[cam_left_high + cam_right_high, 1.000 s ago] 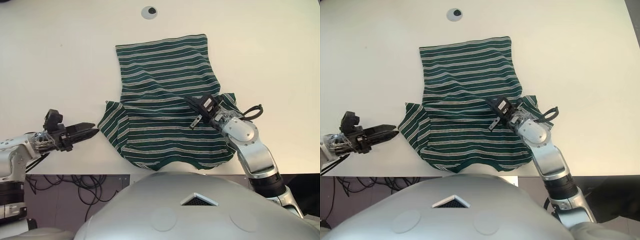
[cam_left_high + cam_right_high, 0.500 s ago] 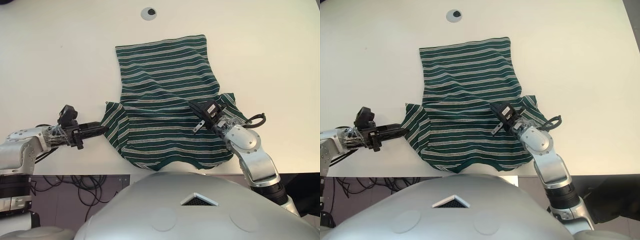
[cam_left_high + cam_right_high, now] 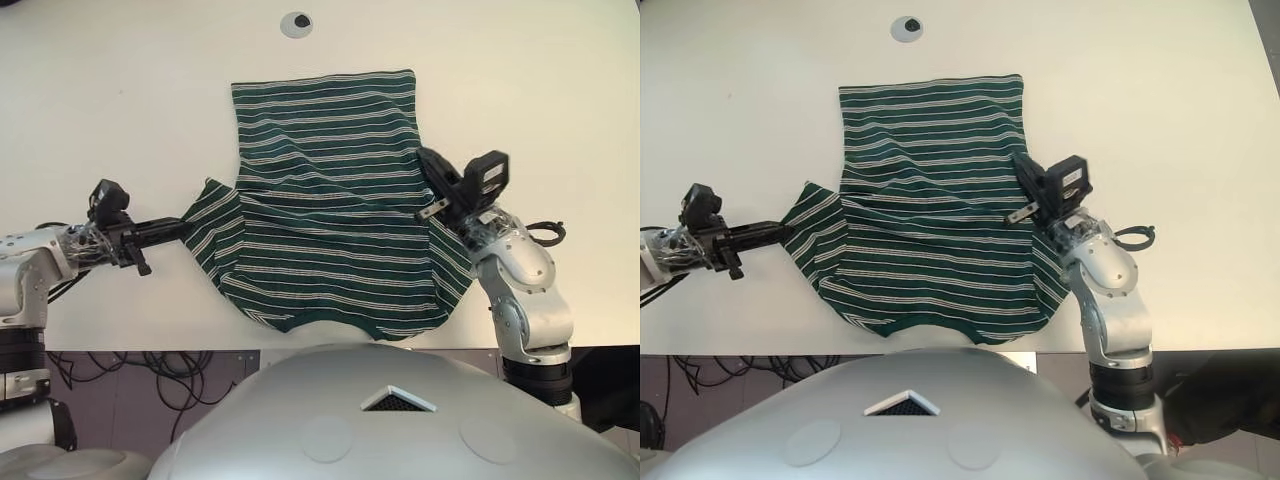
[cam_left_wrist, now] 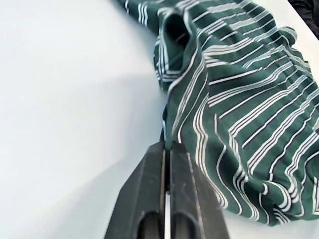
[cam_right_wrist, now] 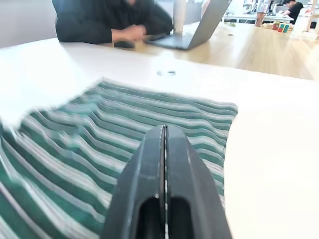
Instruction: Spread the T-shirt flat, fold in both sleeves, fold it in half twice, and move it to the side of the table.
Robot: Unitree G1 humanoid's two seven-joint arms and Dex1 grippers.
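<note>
Green T-shirt (image 3: 330,220) with thin white stripes lies spread on a white counter (image 3: 120,100), about central and close to the near edge. Its straight hem points to the far side and its collar to the near side, and the cloth is rumpled across the middle. The left sleeve (image 3: 212,215) is stretched out to the left, where the left gripper (image 3: 186,226) has its fingers clamped on the sleeve's edge. The right gripper (image 3: 428,160) sits at the shirt's right edge, about halfway along, with its fingers pressed tight together and pointing to the far side. They are above the cloth and do not touch it. A small round grey disc (image 3: 297,24) lies on the counter beyond the hem.
</note>
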